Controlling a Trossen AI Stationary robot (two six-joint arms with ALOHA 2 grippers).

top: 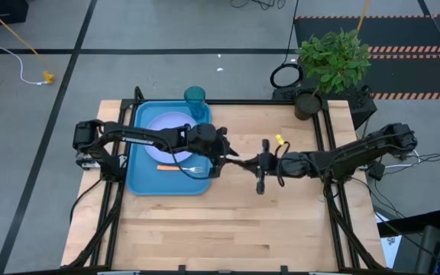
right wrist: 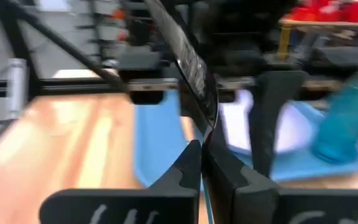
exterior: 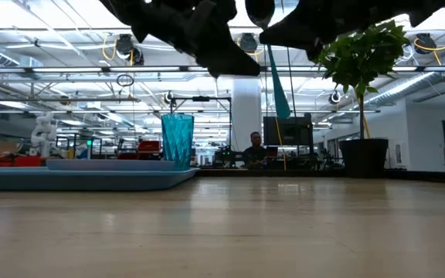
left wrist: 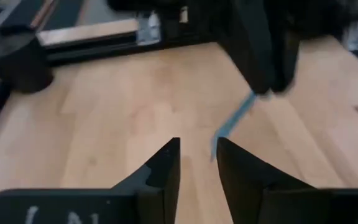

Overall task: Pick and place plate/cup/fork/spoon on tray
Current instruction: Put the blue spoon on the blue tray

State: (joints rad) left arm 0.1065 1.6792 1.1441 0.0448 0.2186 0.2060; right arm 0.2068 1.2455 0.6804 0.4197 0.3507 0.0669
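Spoon held mid-table between both grippers.
The wrist and low views show it: right gripper [right wrist: 202, 163] clamped on the light-blue-handled spoon [left wrist: 236, 117]; left gripper [left wrist: 197, 163] slightly apart beside the bright-blue rectangular tray [top: 140, 179].

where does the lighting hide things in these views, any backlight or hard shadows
High view: even light, no hard shadows on the pale wooden table. Low view: bright ceiling lamps turn both arms into black silhouettes, while the translucent teal-green cup stays readable. Left wrist view: the right gripper above the table is a dark mass, yet the light-blue-handled spoon it holds shows clearly.
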